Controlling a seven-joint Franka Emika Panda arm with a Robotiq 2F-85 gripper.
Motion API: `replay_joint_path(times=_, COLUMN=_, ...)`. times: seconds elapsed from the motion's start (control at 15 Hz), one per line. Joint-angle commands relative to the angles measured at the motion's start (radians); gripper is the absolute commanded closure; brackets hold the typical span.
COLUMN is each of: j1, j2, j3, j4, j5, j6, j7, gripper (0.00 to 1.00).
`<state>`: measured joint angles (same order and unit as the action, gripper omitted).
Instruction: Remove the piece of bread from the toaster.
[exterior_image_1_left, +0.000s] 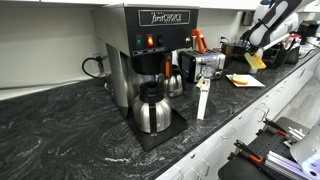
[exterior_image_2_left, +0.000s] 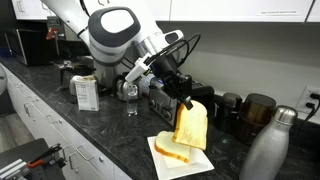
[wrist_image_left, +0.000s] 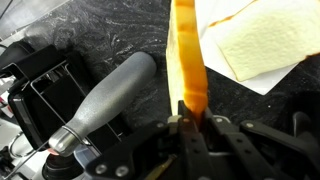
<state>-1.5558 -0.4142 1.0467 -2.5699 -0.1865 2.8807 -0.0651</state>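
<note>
End effector (exterior_image_2_left: 185, 103) closed on the top edge of the piece of bread (exterior_image_2_left: 192, 128); slice hangs down from it, clear of the surface (exterior_image_2_left: 120, 135). Wrist view: fingers (wrist_image_left: 212, 130) pinch the slice (wrist_image_left: 186, 50) edge-on, seen as a thin orange strip running up the middle of the frame.

Bread is out of the toaster (exterior_image_1_left: 208, 66) and held well to one side of it, above a white sheet (exterior_image_2_left: 195, 163) lying flat on the dark marbled surface. A second, paler slice (exterior_image_2_left: 170, 152) lies on that sheet, just beneath the hanging one. The two do not touch.

Toaster stands beside the coffee machine (exterior_image_1_left: 150, 45); a steel carafe (exterior_image_1_left: 152, 108) sits on the machine's base. An orange-red upright object (exterior_image_1_left: 198, 40) stands behind the toaster. A white upright item (exterior_image_1_left: 203, 100) stands near the front edge of the surface.

Steel bottle (exterior_image_2_left: 268, 145) upright near the sheet; in the wrist view it shows just beside the held slice (wrist_image_left: 100, 100). Small box (exterior_image_2_left: 87, 93) stands further along, with dark cups (exterior_image_2_left: 258, 112) against the wall.
</note>
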Motion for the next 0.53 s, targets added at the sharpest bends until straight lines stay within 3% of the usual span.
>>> replay_joint_path(times=0.0, j1=0.0, j2=0.0, j3=0.0, j4=0.0, j5=0.0, j6=0.0, j7=0.0, gripper=0.89)
replay_joint_path(times=0.07, j1=0.0, j2=0.0, j3=0.0, j4=0.0, j5=0.0, j6=0.0, j7=0.0, gripper=0.89)
replay_joint_path(times=0.13, j1=0.0, j2=0.0, j3=0.0, j4=0.0, j5=0.0, j6=0.0, j7=0.0, gripper=0.97)
replay_joint_path(times=0.47, j1=-0.111, j2=-0.055, j3=0.12, j4=-0.003, j5=-0.081, j6=0.006, j7=0.031, gripper=0.97)
